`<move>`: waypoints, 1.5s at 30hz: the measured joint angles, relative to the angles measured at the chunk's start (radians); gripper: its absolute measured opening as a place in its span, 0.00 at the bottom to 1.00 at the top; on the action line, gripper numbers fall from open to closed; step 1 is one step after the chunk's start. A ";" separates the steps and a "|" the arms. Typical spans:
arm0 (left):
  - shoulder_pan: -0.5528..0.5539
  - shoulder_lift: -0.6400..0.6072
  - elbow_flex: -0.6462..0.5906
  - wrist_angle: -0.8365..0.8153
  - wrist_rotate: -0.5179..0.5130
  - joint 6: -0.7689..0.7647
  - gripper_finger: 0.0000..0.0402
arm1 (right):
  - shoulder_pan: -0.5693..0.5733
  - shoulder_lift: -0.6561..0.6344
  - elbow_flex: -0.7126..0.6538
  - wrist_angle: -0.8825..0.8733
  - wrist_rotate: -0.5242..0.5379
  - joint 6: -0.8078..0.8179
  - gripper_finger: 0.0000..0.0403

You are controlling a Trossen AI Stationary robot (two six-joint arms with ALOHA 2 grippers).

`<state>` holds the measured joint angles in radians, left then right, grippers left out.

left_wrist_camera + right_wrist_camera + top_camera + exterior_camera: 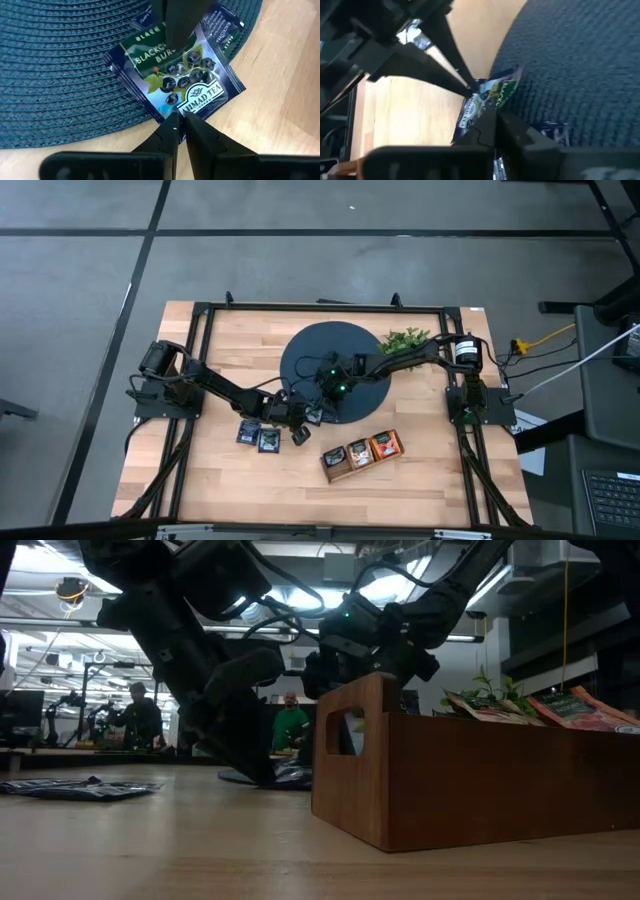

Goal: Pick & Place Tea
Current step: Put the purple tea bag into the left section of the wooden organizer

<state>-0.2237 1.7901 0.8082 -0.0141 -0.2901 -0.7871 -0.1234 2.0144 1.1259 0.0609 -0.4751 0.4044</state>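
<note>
Over the bench (200,470), seen from above, both arms meet at the round dark mat's (300,355) near edge, two navy sachets (258,435) lying just beside it and the tray (362,455) holding three more. At bench level, the tray (470,780) fills the front. From the left wrist, the left claw (181,120) pinches shut on a navy sachet (175,75) overlapping the mat's edge. From the right wrist, the right claw (495,117) closes on that sachet's (487,100) other side.

The wooden table (220,480) carries a round dark mat (305,355), a wooden tray (362,465), four navy sachets (258,436) and a plant (405,338).
</note>
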 joint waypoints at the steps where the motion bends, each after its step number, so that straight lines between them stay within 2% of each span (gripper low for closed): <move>1: 0.000 0.000 0.000 0.006 0.000 0.009 0.07 | 0.000 0.000 0.000 -0.002 -0.010 -0.011 0.03; 6: 0.001 -0.016 -0.002 0.044 0.025 0.065 0.07 | 0.000 0.000 0.000 -0.037 -0.038 -0.020 0.03; 12: 0.000 -0.095 -0.004 0.031 0.069 0.094 0.07 | 0.002 0.000 0.000 -0.060 -0.075 -0.051 0.02; 21: 0.004 -0.224 -0.002 -0.016 -0.008 0.178 0.09 | 0.002 -0.068 0.000 -0.095 -0.089 -0.129 0.02; 32: 0.077 -0.305 0.000 -0.048 -0.035 0.215 0.32 | 0.034 -0.244 0.000 -0.259 0.109 -0.255 0.01; 38: 0.121 -0.309 0.000 0.004 0.035 0.240 0.41 | 0.073 -0.252 0.000 -0.266 0.174 -0.283 0.01; 45: 0.153 -0.309 0.000 0.026 0.128 0.277 0.44 | 0.093 -0.259 0.000 -0.255 0.244 -0.308 0.01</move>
<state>-0.0708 1.4811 0.8082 0.0122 -0.1621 -0.5098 -0.0304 1.7554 1.1259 -0.1945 -0.2307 0.0963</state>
